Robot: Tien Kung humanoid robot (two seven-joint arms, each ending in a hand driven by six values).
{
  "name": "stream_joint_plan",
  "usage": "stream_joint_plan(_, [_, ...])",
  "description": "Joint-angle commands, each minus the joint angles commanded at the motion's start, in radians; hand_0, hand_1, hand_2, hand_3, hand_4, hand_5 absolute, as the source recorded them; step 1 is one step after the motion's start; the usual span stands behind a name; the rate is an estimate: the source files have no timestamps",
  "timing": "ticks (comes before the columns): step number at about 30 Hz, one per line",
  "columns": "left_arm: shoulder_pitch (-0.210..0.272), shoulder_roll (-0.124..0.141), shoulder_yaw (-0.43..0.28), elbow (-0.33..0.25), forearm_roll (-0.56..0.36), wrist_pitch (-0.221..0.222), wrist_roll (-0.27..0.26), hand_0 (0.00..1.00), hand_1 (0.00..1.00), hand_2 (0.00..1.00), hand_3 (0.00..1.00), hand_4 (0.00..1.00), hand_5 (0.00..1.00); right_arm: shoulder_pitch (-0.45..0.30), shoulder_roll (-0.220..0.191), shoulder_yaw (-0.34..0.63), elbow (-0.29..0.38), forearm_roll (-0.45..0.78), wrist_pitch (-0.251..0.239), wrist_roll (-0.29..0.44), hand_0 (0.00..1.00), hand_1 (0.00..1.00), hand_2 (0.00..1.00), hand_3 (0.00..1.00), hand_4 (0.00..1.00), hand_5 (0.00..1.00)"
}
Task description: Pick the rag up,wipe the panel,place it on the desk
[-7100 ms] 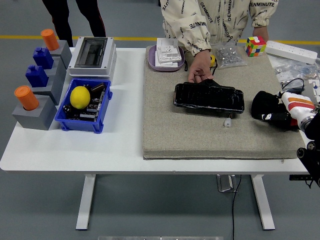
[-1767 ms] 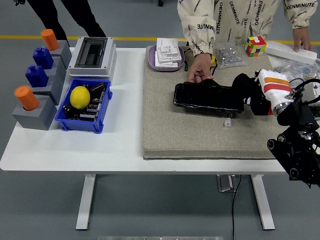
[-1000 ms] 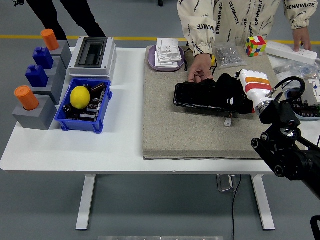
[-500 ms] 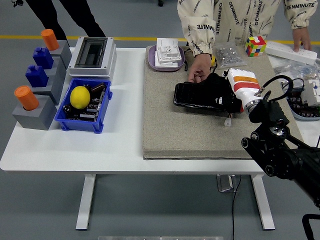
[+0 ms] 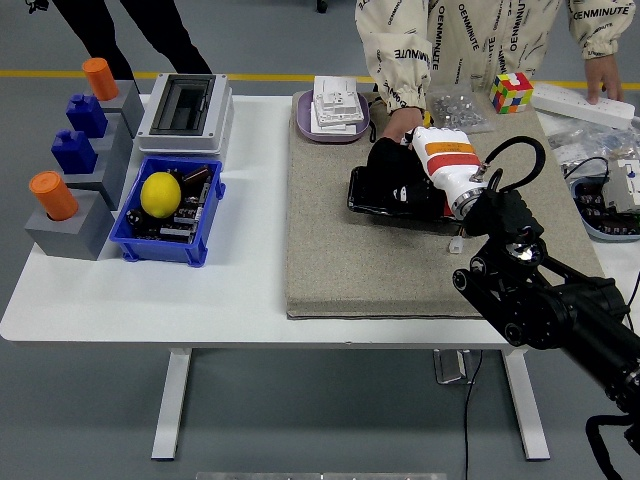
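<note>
The glossy black panel (image 5: 371, 194) lies on the tan mat (image 5: 350, 262), and my right arm covers its right part. My right hand (image 5: 398, 168), black with a white and orange wrist cuff, rests on the panel's left half, shut on the black rag (image 5: 385, 157). Rag and fingers are both black and hard to tell apart. A person at the far side keeps one hand (image 5: 401, 122) at the panel's far edge, just beyond my hand. My left arm does not show.
A blue bin (image 5: 205, 205) with a lemon (image 5: 160, 193), a grey switch box (image 5: 185, 105) and grey blocks (image 5: 70, 225) stand at the left. Along the mat's far edge are a purple tray (image 5: 303, 118), a screw bag (image 5: 455, 108) and a colour cube (image 5: 510, 90). The person's other hand (image 5: 600, 78) rests on a power strip.
My right hand with the rag has slid left along the panel, from its right end to its left half. The person's hand stays at the panel's far edge.
</note>
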Motion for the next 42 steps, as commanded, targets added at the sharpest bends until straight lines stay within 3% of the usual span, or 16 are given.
stream_joint_plan(19, [-0.006,0.001,-0.001,0.000,0.002,0.001,0.002,0.650,0.695,0.738,0.565,0.596,0.473,0.014,0.000,-0.100,-0.017,0.024,0.001,0.012,0.272,0.356,0.420,0.429,0.998,0.139])
stream_joint_plan(36, [0.003,0.002,-0.002,0.000,0.004,0.001,0.001,0.650,0.694,0.738,0.565,0.597,0.474,-0.022,-0.001,-0.025,-0.069,0.007,0.003,0.016,0.272,0.357,0.419,0.428,0.998,0.136])
stream_joint_plan(42, [0.006,0.002,-0.005,0.000,0.005,0.001,0.000,0.651,0.694,0.739,0.565,0.597,0.473,-0.040,-0.056,0.024,-0.072,-0.001,0.005,0.016,0.273,0.358,0.419,0.428,0.998,0.135])
